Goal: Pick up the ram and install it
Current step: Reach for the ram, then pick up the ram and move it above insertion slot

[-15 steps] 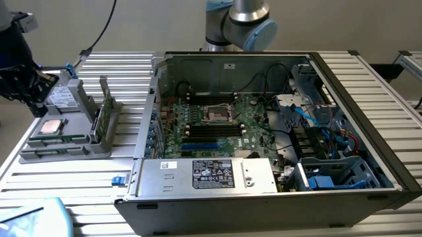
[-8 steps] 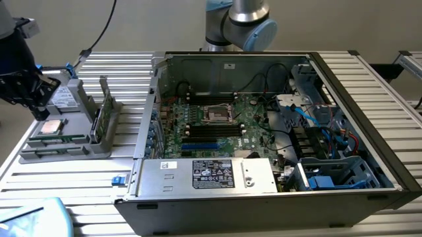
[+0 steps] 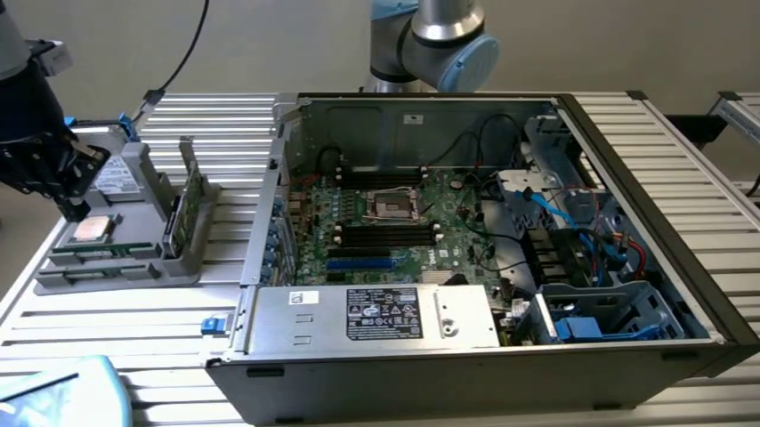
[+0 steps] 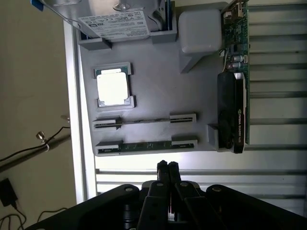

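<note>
In the exterior view, our hand (image 3: 75,212) hangs over the grey parts tray (image 3: 142,267), which sits on the slatted bench (image 3: 142,311) at the exterior view's left. The hand is by the tray's edge, short of the silver processor chip (image 3: 92,229). A graphics card (image 3: 185,206) stands upright on the tray's side, between the hand and the open computer case (image 3: 665,222). Inside the case we see the motherboard (image 3: 446,218) with its black memory slots (image 3: 386,233), and a power supply (image 3: 380,311) at the front.

In the wrist view, the fingers (image 4: 162,175) are clenched together on nothing, just off the tray's edge. The ram (image 4: 146,145) lies in the cradle closest to that edge, near the hand but apart from it. We cannot tell whether the next cradle (image 4: 144,121) holds a stick. A hard drive (image 4: 115,21) lies beyond the processor.
</note>
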`<state>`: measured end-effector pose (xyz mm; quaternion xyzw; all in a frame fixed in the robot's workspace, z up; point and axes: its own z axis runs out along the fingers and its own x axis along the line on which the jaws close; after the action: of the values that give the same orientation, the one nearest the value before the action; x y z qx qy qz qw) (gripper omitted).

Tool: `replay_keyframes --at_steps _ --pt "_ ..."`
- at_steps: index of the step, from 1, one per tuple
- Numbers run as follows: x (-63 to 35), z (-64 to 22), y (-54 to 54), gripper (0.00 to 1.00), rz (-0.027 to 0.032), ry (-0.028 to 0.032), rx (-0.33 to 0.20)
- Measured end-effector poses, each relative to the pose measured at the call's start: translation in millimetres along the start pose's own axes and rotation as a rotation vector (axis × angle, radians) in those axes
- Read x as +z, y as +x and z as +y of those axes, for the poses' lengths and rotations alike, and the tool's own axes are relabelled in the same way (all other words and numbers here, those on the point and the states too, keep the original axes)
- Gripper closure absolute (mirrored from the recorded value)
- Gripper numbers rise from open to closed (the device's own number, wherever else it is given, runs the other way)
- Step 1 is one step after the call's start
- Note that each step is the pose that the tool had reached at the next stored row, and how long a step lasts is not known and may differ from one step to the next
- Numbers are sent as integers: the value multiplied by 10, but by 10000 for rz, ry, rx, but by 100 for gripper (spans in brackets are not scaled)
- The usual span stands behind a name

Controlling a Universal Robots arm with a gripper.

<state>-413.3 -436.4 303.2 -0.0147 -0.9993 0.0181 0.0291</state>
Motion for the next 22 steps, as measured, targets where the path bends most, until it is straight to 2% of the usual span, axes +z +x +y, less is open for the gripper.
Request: replay_keyframes --at_steps 15,17,22 --pt "1 0 0 90 -7 -7 -9" --pt "3 1 0 90 -23 -50 -146" --pt "11 1 -1 90 -90 -149 -900"
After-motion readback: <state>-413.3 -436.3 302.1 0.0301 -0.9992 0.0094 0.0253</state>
